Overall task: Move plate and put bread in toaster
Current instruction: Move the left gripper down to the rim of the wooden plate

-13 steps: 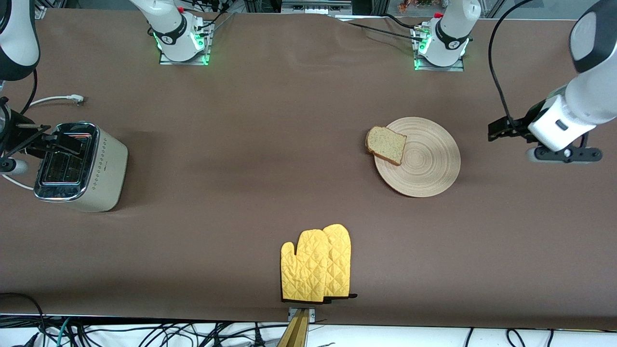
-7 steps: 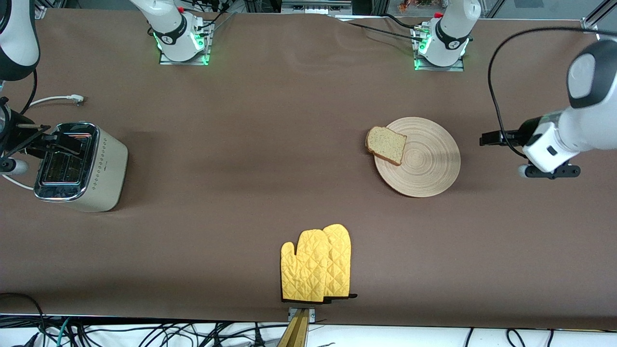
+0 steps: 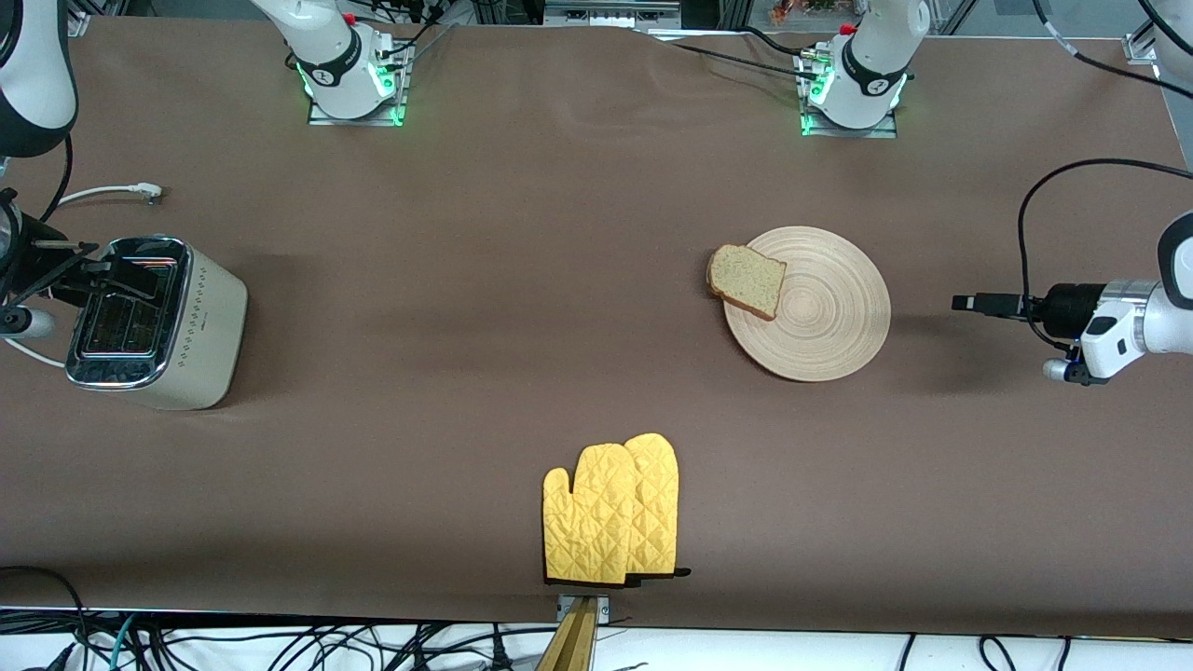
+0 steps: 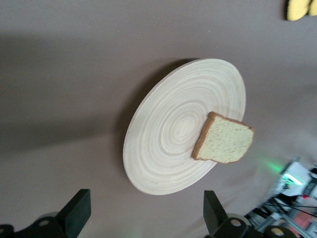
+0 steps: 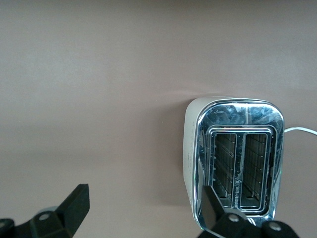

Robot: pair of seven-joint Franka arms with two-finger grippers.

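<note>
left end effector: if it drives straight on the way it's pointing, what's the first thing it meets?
Probably the plate: the open left end effector points level across the table at its rim. Height is unclear, so it might pass above. The bread lies past that.

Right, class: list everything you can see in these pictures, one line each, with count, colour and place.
Plate: one, light beige, on the table toward the left arm's end.
Bread: one slice, brown, overhanging the plate's edge.
Toaster: one, cream with chrome top, at the right arm's end.
Oven mitts: two, yellow, stacked, nearest the front camera.
Table: one, brown.
Left hand: open, beside the plate.
Right hand: open, over the toaster.
</note>
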